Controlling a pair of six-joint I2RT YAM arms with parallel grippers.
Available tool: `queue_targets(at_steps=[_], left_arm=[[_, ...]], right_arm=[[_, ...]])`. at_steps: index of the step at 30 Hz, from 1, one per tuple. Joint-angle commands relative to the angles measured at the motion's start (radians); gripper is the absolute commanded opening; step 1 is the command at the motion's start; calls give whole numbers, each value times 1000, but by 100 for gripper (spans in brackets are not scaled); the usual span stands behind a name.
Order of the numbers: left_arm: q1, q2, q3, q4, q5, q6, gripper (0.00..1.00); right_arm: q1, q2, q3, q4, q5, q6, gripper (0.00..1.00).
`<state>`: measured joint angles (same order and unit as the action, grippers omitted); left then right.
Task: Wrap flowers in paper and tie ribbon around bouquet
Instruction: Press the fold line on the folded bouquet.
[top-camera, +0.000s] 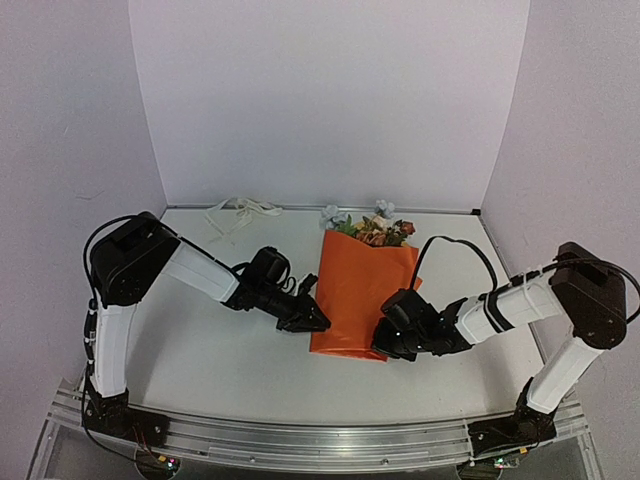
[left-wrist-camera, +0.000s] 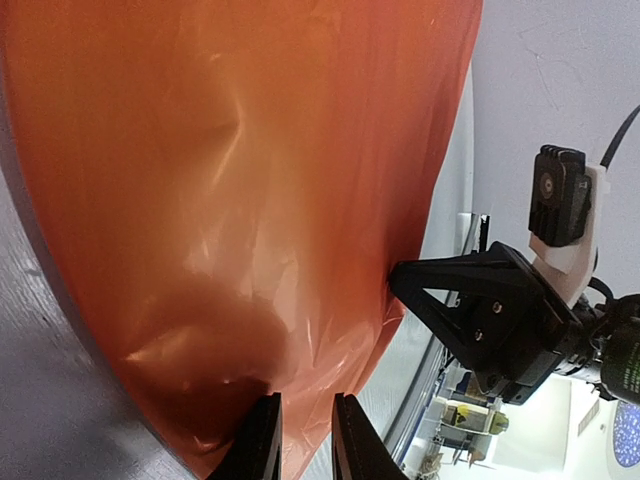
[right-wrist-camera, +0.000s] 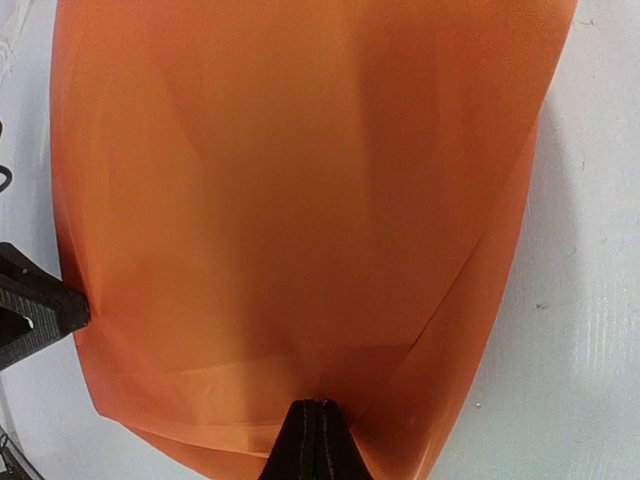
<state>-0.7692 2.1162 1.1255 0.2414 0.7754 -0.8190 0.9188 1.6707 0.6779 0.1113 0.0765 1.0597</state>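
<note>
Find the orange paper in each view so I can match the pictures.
Top external: paper mid-table, flowers at its far end.
Left wrist: fills the left and centre.
Right wrist: fills most of the picture.
Shared landmark: left gripper, at the paper's left edge from above, bottom centre in its own view, black tip at the left edge in the right wrist view.

No word, brand, number or sign can be read anywhere: the round blue patch (left-wrist-camera: 628, 435) right of the paper (left-wrist-camera: 250, 200) is blurred, and the ribbon (top-camera: 240, 212) beyond its far left corner shows no legible print.
</note>
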Motion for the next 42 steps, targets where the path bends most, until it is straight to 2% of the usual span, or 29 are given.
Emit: queue_targets(at_steps=[1, 10, 18, 26, 38, 42], left_arm=[[-44, -22, 8, -55, -90, -28, 20], [-119, -82, -33, -119, -202, -60, 20], [-130, -82, -8, -135, -210, -50, 20], [-131, -87, -8, -136, -210, -43, 20], [-126, -113, -19, -108, -202, -49, 20], [-98, -138, -49, -39, -175, -80, 21]], right_arm=[[-10, 14, 23, -147, 5, -54, 4], [-12, -29, 56, -259, 20, -141, 6], [2, -55, 193, -355, 12, -209, 9], [41, 4, 280, -383, 14, -202, 10], [57, 94, 221, -355, -8, -119, 9], [57, 99, 190, -344, -7, -96, 8]])
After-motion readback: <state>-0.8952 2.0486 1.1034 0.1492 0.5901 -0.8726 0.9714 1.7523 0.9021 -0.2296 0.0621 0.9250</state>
